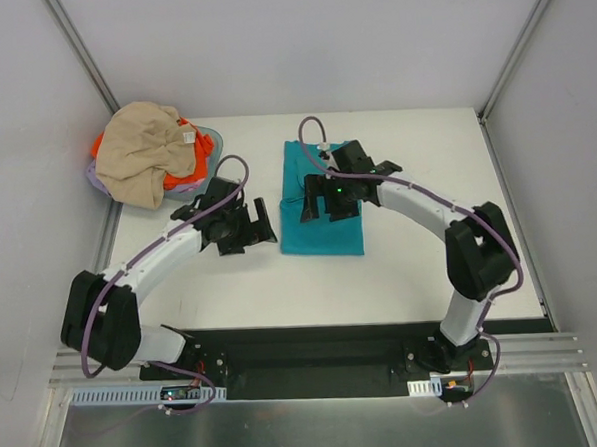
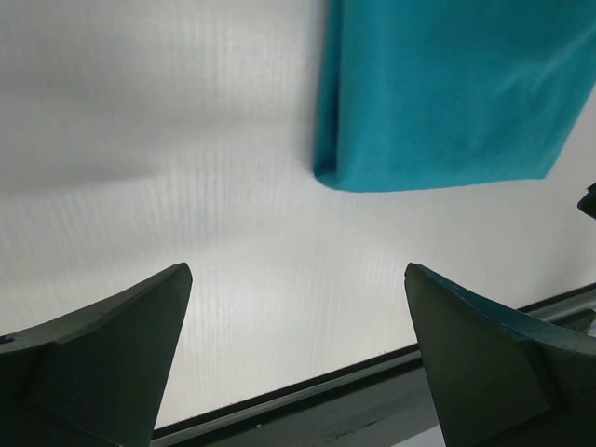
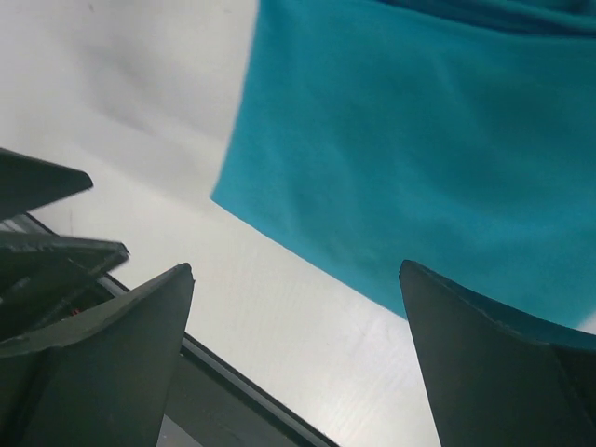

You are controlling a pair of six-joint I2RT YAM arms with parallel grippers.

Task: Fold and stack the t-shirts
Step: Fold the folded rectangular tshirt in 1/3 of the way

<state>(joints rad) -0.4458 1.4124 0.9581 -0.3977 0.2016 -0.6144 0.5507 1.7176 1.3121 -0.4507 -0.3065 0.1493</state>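
Teal t-shirt (image 1: 324, 237) lies folded on the bench (image 1: 232, 287); left gripper (image 2: 296, 267) and right gripper (image 3: 295, 265) jaws wide, empty. Next likely: fetch beige t-shirt (image 1: 140, 152), ten o'clock.

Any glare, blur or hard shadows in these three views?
Top external: even light, sharp, only soft shadows on the table. Left wrist: table nearly blown out, faint line pattern, jaws dark. Right wrist: teal shirt well exposed but slightly soft, jaws dark silhouettes.
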